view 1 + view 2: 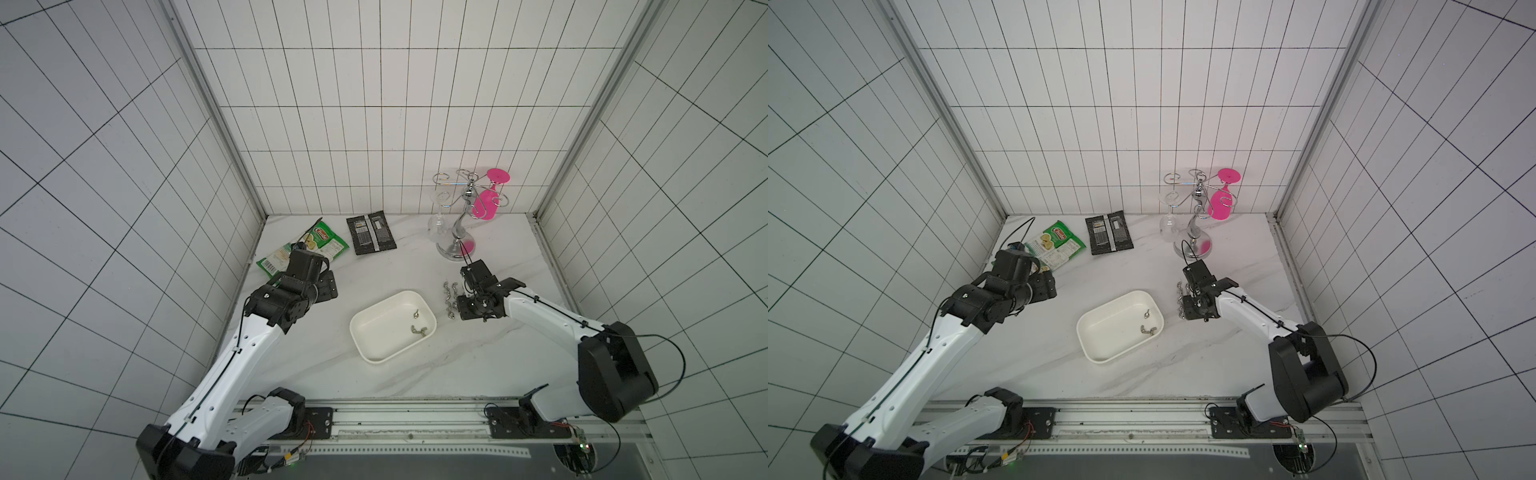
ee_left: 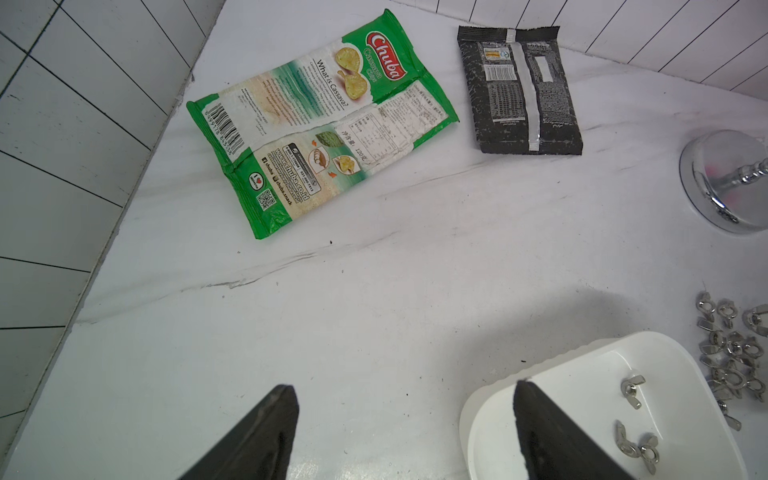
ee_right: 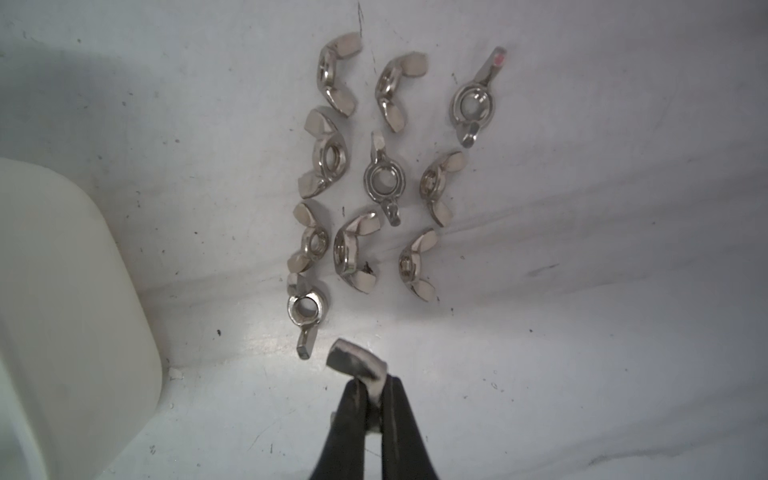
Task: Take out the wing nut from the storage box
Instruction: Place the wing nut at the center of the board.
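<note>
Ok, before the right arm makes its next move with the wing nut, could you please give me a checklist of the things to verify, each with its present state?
1. Grip: right gripper fingers shut on the held wing nut: ok.
2. Position: held wing nut is outside the storage box: ok.
3. Release spot: bare table beside the laid-out nuts: ok.
4. Height of the held wing nut above the table: a few centimetres.
5. Other arm: left gripper open, empty, apart from the right gripper: ok.
6. Storage box emptied: not ok, leftover nuts lie inside.
</note>
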{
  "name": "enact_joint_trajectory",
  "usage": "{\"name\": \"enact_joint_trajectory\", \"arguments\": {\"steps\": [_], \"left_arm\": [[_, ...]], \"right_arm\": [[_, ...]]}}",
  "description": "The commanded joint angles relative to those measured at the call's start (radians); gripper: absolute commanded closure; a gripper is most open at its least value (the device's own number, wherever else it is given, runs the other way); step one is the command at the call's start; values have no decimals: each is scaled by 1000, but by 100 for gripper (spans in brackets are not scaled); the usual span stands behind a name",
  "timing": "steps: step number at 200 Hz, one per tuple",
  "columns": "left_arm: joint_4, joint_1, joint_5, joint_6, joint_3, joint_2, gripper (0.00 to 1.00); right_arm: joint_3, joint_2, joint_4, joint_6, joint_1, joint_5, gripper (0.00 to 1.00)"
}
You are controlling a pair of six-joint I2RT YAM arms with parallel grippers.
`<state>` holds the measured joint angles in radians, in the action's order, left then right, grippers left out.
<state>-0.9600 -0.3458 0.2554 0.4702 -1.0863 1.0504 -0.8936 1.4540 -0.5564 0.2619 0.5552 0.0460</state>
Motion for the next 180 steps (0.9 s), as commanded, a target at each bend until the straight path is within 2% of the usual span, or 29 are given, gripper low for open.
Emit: {"name": "enact_joint_trajectory", "arguments": {"steps": [1,56,180], "left_arm": [[26,2,-13,-9,-31,5,15],[18,2,-5,-8,-29,-3,15],[18,2,-1,-5,-24,-3,15]], "right_arm": [[8,22,56,25,-9,14,93],[13,102,91,23,-9,-1,93],[22,151,75,28,-6,-38,92]]}}
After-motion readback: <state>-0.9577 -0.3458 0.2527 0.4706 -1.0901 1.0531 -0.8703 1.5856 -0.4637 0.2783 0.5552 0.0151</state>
